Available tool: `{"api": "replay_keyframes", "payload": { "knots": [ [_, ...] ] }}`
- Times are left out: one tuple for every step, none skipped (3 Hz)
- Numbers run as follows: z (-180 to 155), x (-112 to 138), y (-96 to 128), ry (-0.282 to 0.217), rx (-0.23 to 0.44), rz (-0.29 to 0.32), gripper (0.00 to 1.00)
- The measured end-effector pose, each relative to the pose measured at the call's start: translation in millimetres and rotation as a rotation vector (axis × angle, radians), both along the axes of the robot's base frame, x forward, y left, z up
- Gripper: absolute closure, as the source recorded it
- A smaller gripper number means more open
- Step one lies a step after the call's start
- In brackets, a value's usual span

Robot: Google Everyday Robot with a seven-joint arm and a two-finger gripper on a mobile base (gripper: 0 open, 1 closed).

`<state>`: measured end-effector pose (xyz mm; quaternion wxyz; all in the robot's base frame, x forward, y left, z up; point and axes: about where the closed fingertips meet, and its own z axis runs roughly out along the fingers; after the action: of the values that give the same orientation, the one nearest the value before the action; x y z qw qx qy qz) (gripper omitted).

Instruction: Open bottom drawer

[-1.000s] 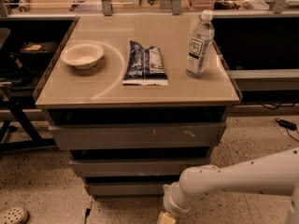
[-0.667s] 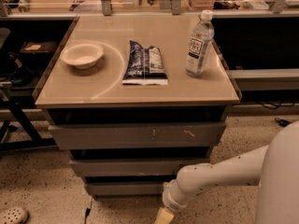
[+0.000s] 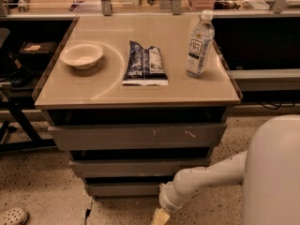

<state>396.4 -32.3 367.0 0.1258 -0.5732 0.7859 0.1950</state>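
Observation:
The bottom drawer (image 3: 123, 189) is the lowest and smallest of three grey fronts under the table, plain and without a handle. Its front sits set back under the middle drawer (image 3: 136, 168), with no tray showing. My gripper (image 3: 160, 216) hangs low at the frame's bottom edge, just in front of and below the bottom drawer's right end, partly cut off. My white arm (image 3: 206, 179) reaches to it from the lower right.
On the tabletop (image 3: 201, 90) are a white bowl (image 3: 82, 55), a dark blue snack bag (image 3: 145, 63) and a water bottle (image 3: 199, 43). The top drawer (image 3: 136, 136) has white scratch marks. A pale shoe (image 3: 13, 215) lies on the speckled floor at the lower left.
My arm and body have swung in from the right and fill more of the lower right. The gripper has shifted slightly left near the floor. The drawers have not moved.

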Motion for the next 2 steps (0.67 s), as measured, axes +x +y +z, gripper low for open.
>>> {"api": "replay_keyframes", "payload": {
  "knots": [
    [-42, 13, 0, -0.015, 0.001, -0.011, 0.00],
    [-75, 27, -8, -0.022, -0.017, -0.023, 0.00]
  ]
}}
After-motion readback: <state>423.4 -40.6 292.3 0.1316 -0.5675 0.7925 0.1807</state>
